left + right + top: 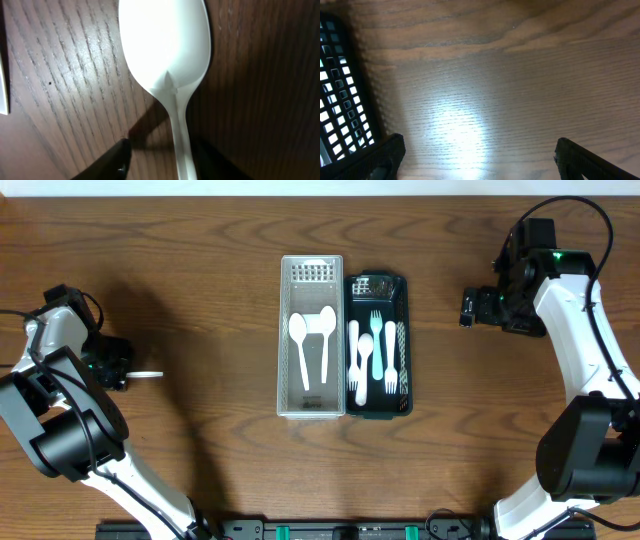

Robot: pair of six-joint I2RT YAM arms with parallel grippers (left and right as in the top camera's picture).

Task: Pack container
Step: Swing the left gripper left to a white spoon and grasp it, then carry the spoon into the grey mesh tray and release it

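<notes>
Left gripper [166, 159] is closing around a spoon's handle, bowl leading, likely bound for the mid-frame tray [283, 330] — right gripper [480, 157] gapes wide, empty.

Table [200, 240] viewed straight down from a fixed overhead camera, left wrist view held very close over a white spoon [165, 45], also glimpsed overhead at mid left, right wrist view angled low across wood, dark tray [335, 100] shared at its left edge

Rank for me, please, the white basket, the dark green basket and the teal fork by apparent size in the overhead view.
1. white basket: the longest, and slightly wider.
2. dark green basket: close, but a little shorter.
3. teal fork: far smaller, lying inside the dark green basket.
</notes>
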